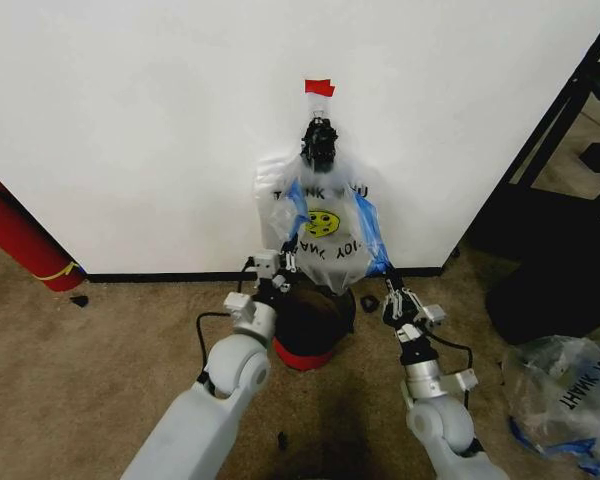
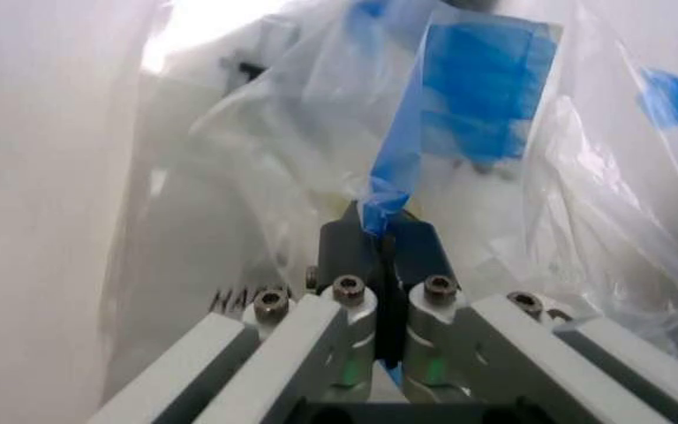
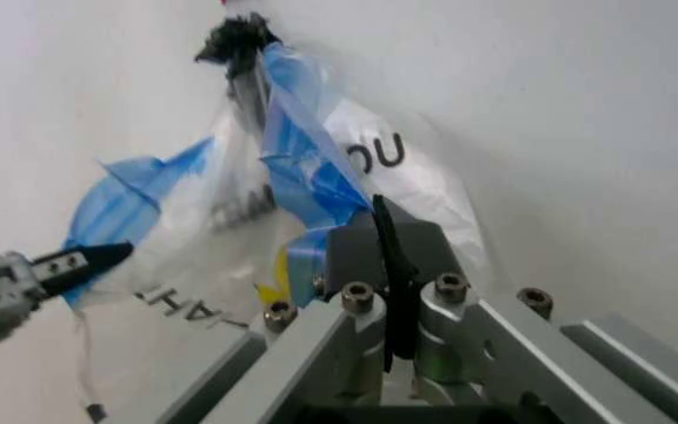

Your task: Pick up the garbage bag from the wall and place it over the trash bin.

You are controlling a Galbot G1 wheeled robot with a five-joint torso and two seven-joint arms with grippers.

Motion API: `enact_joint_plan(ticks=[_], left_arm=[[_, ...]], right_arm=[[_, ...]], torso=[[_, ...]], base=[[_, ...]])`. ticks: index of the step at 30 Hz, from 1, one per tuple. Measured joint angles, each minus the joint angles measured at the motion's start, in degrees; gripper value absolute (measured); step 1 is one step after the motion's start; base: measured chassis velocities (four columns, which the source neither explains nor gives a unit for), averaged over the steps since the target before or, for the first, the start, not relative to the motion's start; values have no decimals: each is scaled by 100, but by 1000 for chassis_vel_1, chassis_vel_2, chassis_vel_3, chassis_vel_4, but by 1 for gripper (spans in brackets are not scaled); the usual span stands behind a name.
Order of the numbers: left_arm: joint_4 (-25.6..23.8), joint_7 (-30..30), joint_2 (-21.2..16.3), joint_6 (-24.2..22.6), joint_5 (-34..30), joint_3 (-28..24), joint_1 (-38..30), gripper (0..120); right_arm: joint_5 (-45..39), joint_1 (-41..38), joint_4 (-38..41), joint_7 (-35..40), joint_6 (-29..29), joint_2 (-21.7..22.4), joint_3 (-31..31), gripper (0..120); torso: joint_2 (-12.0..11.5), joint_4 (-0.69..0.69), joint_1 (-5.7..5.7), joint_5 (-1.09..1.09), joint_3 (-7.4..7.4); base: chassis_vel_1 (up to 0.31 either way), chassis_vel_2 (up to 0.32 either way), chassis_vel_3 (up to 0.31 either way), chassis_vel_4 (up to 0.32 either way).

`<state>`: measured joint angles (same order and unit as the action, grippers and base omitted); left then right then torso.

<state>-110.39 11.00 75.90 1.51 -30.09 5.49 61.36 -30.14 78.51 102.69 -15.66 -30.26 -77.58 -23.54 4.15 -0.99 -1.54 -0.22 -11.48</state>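
The trash bin [image 1: 302, 352] is partly hidden behind the left tool [image 1: 279, 268] and the hanging garbage bag [image 1: 320, 228]. The bag's print is creased and hard to read. A second bag [image 1: 565, 400] is cut off by the head view's right edge.

Red cylinder [image 1: 20, 240], prob. extinguisher; clear bag [image 1: 565, 400]

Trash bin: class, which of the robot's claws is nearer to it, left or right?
Left. The left claw pinches the garbage bag just above the trash bin rim. The right claw grips the bag's other edge, off to the bin's right side.
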Motion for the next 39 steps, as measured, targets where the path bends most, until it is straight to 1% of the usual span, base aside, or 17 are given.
enact_joint_plan(ticks=[4,10,22,25,29,30,33,35,39], left_arm=[[-293,17,0,31,-107,118,432,0],[-545,22,-3,93,-106,218,797,0],[-785,65,197,351,-56,349,1313,0],[-928,71,221,381,-51,422,1443,0],[-1096,71,196,474,22,508,1701,0],[-1096,71,196,474,22,508,1701,0],[-1149,60,188,512,140,536,1834,0],[-1169,56,206,522,192,536,1888,0],[-1176,52,224,553,268,521,1948,0]], right_arm=[[142,284,98,42,-132,-15,-51,0],[479,524,173,68,-338,-54,-167,0],[1004,906,190,98,-727,-113,-275,0],[1302,1017,236,113,-873,-151,-328,0],[1978,1181,273,111,-1289,-218,-443,0],[1978,1181,273,111,-1289,-218,-443,0],[2257,1254,299,122,-1587,-277,-490,0],[2389,1315,322,175,-1687,-291,-517,0],[2523,1391,327,232,-1687,-292,-551,0]], torso=[[0,0,0,0,0],[0,0,0,0,0],[0,0,0,0,0],[0,-1,0,0,0],[0,-1,0,0,0],[0,-1,0,0,0],[0,0,0,0,-1],[0,0,0,0,-1],[0,-1,0,0,-1]], base=[[0,0,0,0],[0,0,0,0],[0,0,0,0],[0,0,0,0],[0,0,0,0],[0,0,0,0],[0,0,0,0],[0,0,0,0],[0,0,0,0]])
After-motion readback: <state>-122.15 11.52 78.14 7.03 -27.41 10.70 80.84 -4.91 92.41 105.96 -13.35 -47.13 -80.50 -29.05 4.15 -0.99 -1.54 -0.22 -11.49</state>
